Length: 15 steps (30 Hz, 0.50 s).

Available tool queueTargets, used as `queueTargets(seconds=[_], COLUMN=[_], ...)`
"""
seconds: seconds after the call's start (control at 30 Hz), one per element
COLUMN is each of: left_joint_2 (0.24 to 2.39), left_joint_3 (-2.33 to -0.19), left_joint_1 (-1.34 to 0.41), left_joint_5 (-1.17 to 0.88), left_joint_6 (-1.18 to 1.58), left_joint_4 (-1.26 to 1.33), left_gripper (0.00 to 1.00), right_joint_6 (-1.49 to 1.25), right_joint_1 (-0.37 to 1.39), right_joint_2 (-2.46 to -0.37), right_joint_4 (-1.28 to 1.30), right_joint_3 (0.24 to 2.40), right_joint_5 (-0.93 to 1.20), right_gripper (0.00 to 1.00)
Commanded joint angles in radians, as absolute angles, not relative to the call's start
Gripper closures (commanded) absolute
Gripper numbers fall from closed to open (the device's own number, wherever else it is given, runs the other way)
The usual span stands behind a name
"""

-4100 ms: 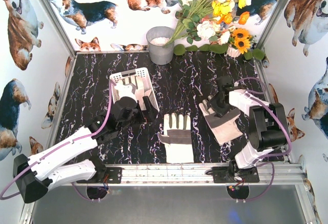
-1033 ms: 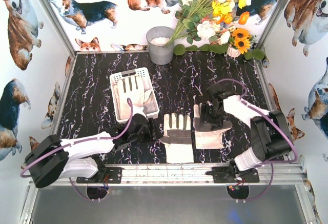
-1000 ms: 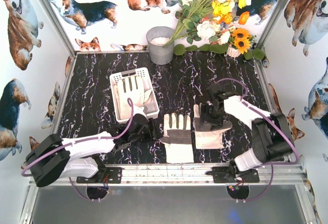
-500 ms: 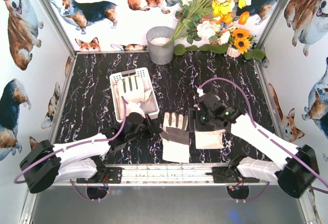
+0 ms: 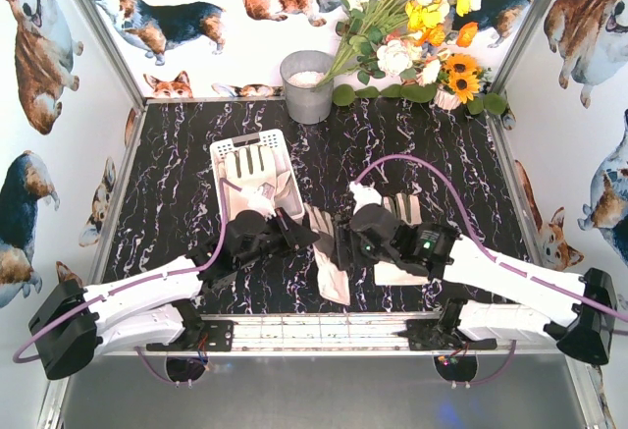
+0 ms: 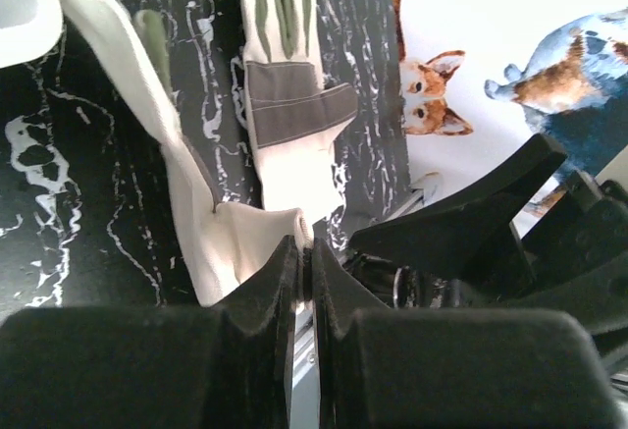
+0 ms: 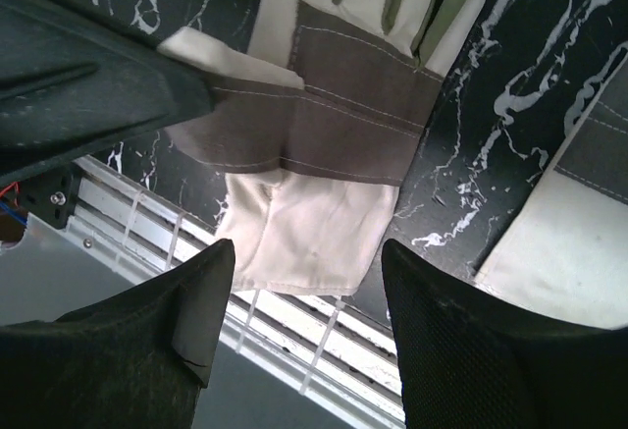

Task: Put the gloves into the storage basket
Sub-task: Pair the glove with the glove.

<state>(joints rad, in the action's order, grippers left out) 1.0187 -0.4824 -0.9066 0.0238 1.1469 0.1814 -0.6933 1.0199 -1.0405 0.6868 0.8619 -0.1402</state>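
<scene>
The middle glove (image 5: 332, 270) is caught by its left edge, with that side raised off the table (image 5: 177, 184) and the cuff trailing on the marble near the front rail. It is pinched by the left gripper (image 6: 304, 264), whose jaws are pressed together on a fold of cream cloth. Only an edge is held, so a slow lift is called for; a jerk could let the fabric slide out.

The glove should be raised until the cuff hangs free of the table. Only then should it be carried far and left to the basket (image 5: 228, 146), which sits just beyond the left gripper. One glove (image 5: 253, 162) is already lying inside, fingers toward the far end. The held glove is best lowered along the basket's length and let go once most of it is inside the rim, so that no fingers are left draped over the lattice wall.

The right gripper (image 7: 306, 272) hovers directly above the same glove, jaws spread wide and holding nothing. Room must be given here, or the two arms may be brought into contact. A third glove (image 5: 400, 270) lies flat just to the right, under the right arm, to be taken afterwards.
</scene>
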Motion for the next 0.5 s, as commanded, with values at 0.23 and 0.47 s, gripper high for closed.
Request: queueTargets(seconds=[0.23, 0.47], left_joint_2=[1.038, 1.065], left_joint_3=[-0.558, -0.579], left_joint_1=[-0.95, -0.975], left_joint_5=[0.064, 0.074], left_joint_6=[1.202, 1.214], left_joint_4=[0.304, 0.328], left_gripper=[1.0, 1.0], right_joint_6=[-0.679, -0.675], right_joint_1=[1.157, 1.188], right_joint_2=[-1.111, -1.194], right_joint_4=[0.595, 0.617], right_joint_3=[0.975, 0.996], right_joint_5=[-0.383, -0.544], right_gripper=[0.33, 0.33])
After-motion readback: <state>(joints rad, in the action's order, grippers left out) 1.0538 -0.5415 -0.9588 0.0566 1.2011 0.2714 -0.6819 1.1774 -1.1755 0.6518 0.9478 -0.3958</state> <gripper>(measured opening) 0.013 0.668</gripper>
